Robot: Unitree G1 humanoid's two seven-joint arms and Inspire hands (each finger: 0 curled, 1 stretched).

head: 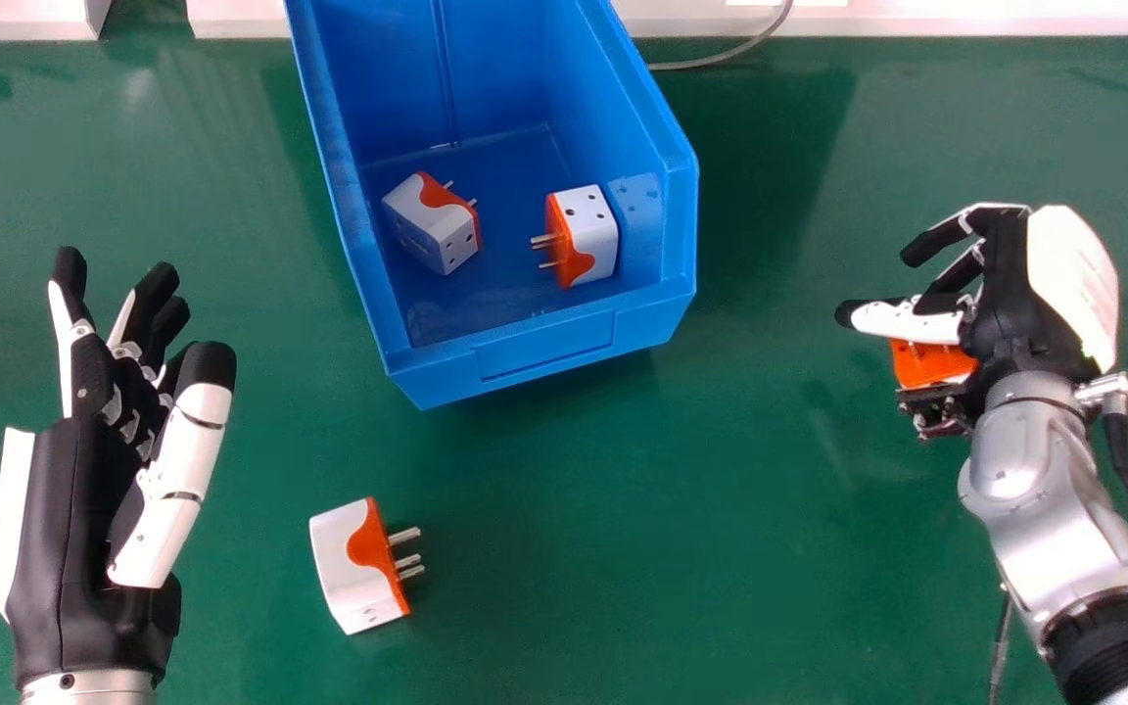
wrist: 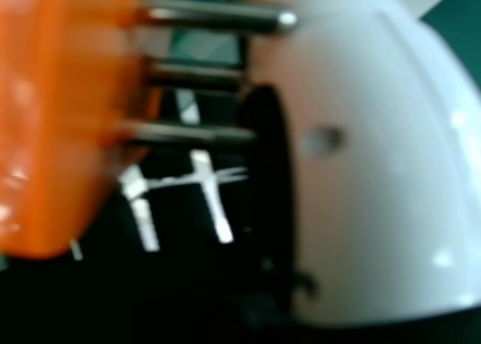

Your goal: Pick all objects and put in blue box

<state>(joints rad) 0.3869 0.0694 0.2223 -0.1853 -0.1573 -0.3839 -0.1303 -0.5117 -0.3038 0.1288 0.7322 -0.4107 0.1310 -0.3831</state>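
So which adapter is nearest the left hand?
The adapter on the table just right of the left hand, outside the blue box. Two others sit in the box; the fourth is by the right hand.

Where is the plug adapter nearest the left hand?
Head view, lower left: the adapter lies on the table, right of the left hand, below the blue box.
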